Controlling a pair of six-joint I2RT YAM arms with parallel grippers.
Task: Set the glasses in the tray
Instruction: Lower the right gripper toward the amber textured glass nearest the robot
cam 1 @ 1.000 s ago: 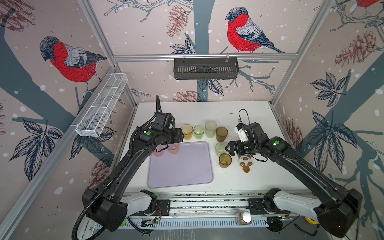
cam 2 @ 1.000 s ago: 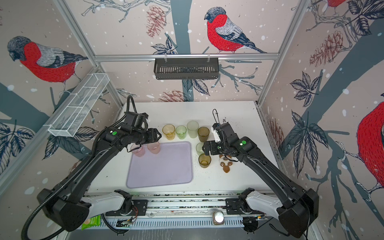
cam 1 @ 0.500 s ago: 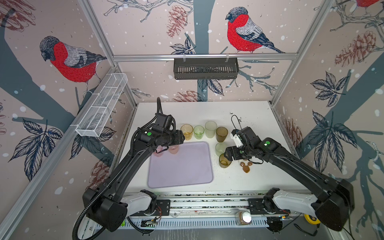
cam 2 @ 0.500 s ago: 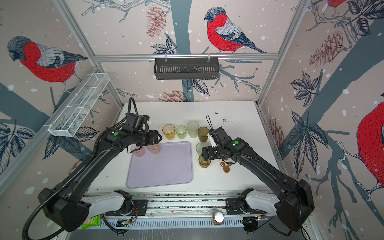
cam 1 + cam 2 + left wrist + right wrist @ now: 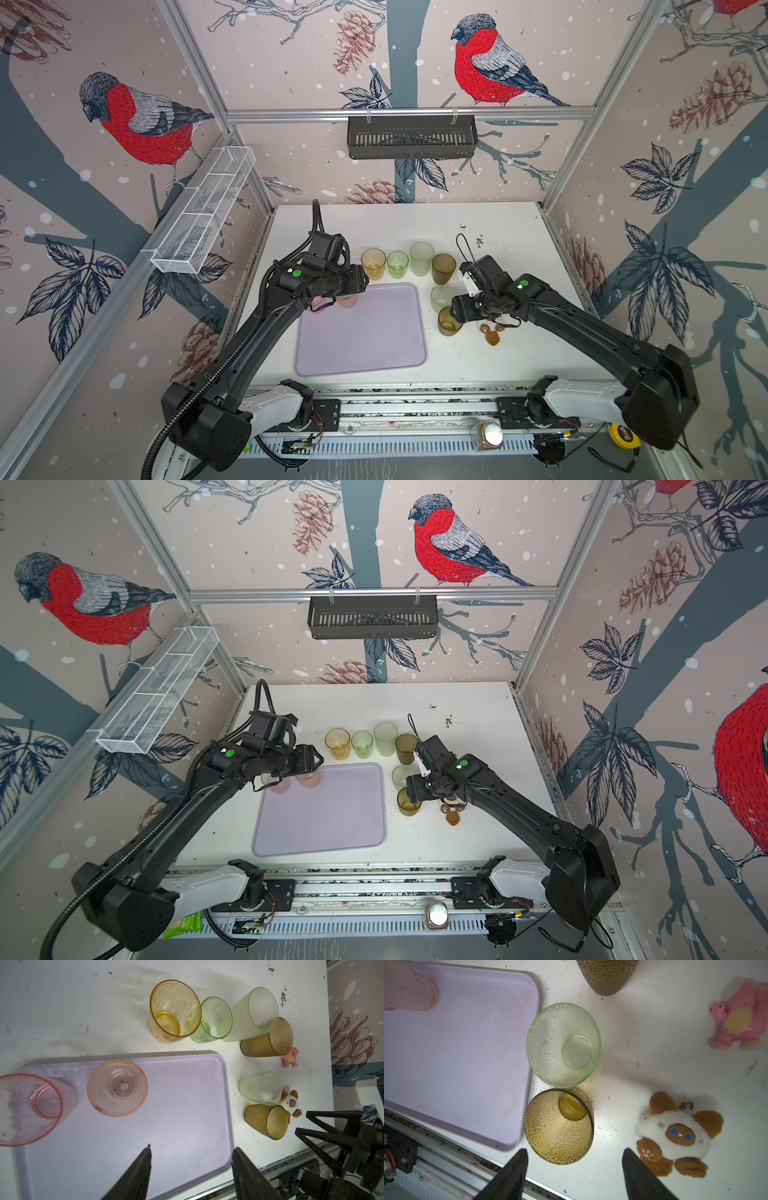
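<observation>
The lavender tray point(image 5: 361, 332) lies at the table's left front. Two pink glasses point(image 5: 117, 1087) point(image 5: 29, 1109) stand on its far left corner, both upright. My left gripper point(image 5: 192, 1150) hangs open over the tray beside them, holding nothing. Behind the tray stand the amber point(image 5: 373, 264), green point(image 5: 397, 264), frosted pale point(image 5: 422, 258) and brown point(image 5: 444, 269) glasses in a row. To the tray's right stand a pale green glass point(image 5: 563, 1045) and a brown-olive glass point(image 5: 559, 1126). My right gripper point(image 5: 575, 1151) is open, its tips just short of the brown-olive glass.
A brown-and-white plush cat point(image 5: 675, 1136) and a pink plush toy point(image 5: 737, 1020) lie right of the two glasses. A black slotted basket point(image 5: 411, 137) hangs on the back wall, a white mesh basket point(image 5: 203, 212) on the left wall. A white-lidded jar point(image 5: 488, 434) sits at the front rail.
My right gripper has moved down to the brown-olive glass, and its jaws have narrowed somewhat. The left arm has stayed in place.
</observation>
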